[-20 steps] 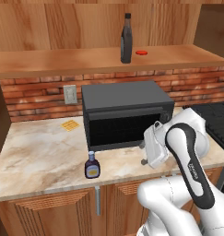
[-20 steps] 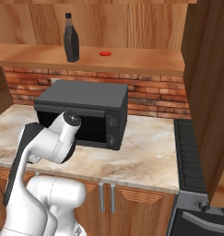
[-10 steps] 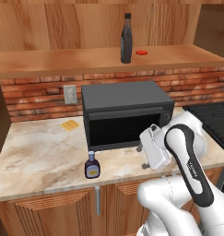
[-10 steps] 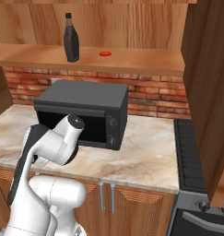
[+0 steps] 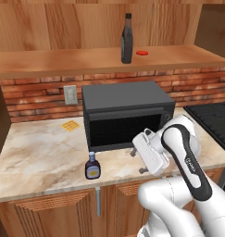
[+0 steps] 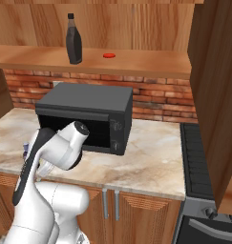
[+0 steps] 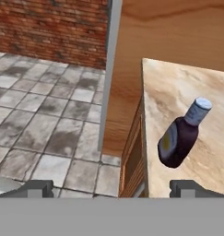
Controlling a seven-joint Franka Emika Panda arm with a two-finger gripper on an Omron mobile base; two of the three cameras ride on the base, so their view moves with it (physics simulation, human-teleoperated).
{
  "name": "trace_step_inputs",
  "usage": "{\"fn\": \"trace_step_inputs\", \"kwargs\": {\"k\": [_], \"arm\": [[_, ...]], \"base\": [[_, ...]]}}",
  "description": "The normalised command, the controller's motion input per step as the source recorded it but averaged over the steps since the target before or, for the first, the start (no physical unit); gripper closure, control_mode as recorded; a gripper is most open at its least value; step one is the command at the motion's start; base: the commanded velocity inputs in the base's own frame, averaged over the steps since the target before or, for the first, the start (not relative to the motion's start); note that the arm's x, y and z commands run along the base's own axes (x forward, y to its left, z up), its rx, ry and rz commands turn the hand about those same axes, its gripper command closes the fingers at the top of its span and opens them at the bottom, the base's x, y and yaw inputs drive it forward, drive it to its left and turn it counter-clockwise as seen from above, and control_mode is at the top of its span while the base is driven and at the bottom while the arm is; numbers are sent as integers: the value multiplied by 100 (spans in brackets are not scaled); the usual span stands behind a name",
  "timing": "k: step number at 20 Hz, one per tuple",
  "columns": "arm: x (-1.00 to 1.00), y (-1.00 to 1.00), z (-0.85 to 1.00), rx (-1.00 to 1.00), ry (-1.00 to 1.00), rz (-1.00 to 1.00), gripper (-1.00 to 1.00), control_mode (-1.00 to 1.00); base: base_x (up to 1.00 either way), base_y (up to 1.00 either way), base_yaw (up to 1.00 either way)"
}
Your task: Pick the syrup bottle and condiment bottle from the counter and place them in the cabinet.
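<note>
The syrup bottle (image 5: 127, 38) (image 6: 73, 39), dark brown with a black cap, stands upright on the cabinet (image 5: 86, 62) (image 6: 146, 64) shelf. Near the counter's front edge, left of the microwave, stands the condiment bottle (image 5: 92, 165), small and dark with a bluish cap. In the hand view the condiment bottle (image 7: 182, 133) appears tilted, at the right, close to the counter's edge. My gripper (image 5: 137, 162) (image 7: 114, 189) hangs in front of the microwave, to the right of the condiment bottle and apart from it. Its jaws are open with nothing between them.
A black microwave (image 5: 125, 113) (image 6: 86, 114) fills the counter's middle, just behind the hand. A small red disc (image 5: 141, 53) lies on the shelf beside the syrup bottle. A yellow square (image 5: 71, 125) lies at the back left below a wall outlet (image 5: 70, 94). A stove (image 5: 213, 120) borders the right.
The hand has sunk a little and shifted left towards the condiment bottle. Both bottles stay where they were, and the jaws remain open.
</note>
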Motion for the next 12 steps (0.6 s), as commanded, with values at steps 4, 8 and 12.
{"fn": "trace_step_inputs", "kwargs": {"k": [4, 8, 12], "arm": [[3, 33, -4, 0, 0, 1, -100, -100], [2, 33, -6, 0, 0, 0, -100, -100], [3, 19, -9, 0, 0, -1, -100, -100]], "base": [[0, 0, 0], [0, 0, 0], [0, 0, 0]]}}
